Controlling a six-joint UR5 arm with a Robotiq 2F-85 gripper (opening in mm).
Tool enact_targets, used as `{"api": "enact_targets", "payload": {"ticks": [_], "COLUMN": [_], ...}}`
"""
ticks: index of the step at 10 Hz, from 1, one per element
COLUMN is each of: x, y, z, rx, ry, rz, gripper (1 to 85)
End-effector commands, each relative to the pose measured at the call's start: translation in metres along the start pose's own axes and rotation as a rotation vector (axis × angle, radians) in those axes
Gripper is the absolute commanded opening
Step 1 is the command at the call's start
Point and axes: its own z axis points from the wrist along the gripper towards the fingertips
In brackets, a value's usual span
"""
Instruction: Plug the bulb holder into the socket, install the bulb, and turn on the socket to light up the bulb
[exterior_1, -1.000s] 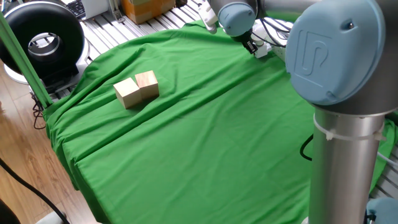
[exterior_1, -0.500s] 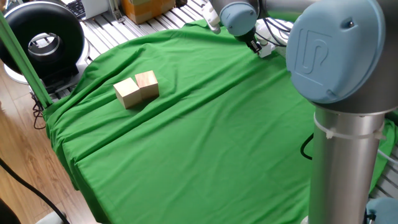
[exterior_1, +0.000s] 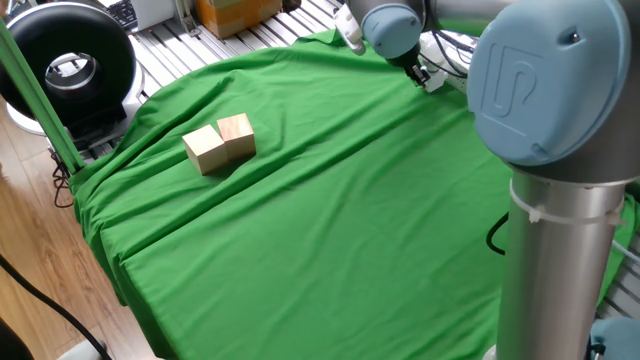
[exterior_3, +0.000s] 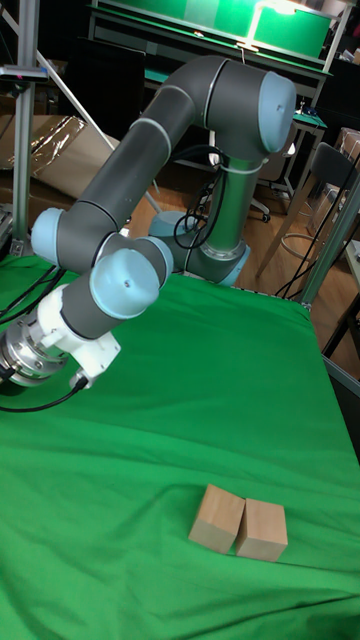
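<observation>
Socket (exterior_1: 447, 47) at the tabletop's (exterior_1: 330, 220) far edge
It lies just beside the pincer (exterior_1: 419, 76); whether the pincer is spread cannot be told.

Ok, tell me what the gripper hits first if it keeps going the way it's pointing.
Cannot say for sure: the gripper is hidden behind the wrist and cut off in the tall view. The wrist aims at the far edge of the green cloth, where a white object shows, so probably that.

A matt green cloth (exterior_1: 330, 220) covered the table. Two blocks (exterior_1: 220, 143) were pale, smooth wood. The arm (exterior_3: 150, 150) looked glossy grey.
</observation>
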Motion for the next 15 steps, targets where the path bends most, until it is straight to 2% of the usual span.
{"api": "enact_targets", "payload": {"ticks": [1, 2, 3, 4, 5, 6, 7, 8, 11, 12, 13, 14, 15], "x": [0.006, 0.008, 0.009, 0.001, -0.020, -0.035, -0.030, -0.032, -0.049, -0.053, -0.057, -0.061, -0.059], "y": [0.008, 0.007, 0.008, 0.010, 0.021, 0.023, 0.020, 0.024, 0.035, 0.038, 0.040, 0.037, 0.030], "z": [0.005, 0.004, -0.011, -0.040, -0.052, -0.051, -0.052, -0.056, -0.071, -0.078, -0.087, -0.098, -0.107], "rx": [-0.014, -0.006, 0.006, 0.021, -0.024, -0.064, -0.071, -0.086, -0.119, -0.113, -0.109, -0.082, -0.031], "ry": [0.002, 0.017, 0.063, 0.111, 0.053, -0.059, -0.111, -0.174, -0.324, -0.357, -0.375, -0.395, -0.409], "rz": [0.004, 0.006, 0.024, 0.059, 0.085, 0.063, 0.039, 0.045, 0.056, 0.043, 0.003, -0.039, -0.080], "gripper": [1.0, 1.0, 1.0, 1.0, 1.0, 1.0, 1.0, 1.0, 1.0, 4.7, 12.3, 21.7, 21.7]}}
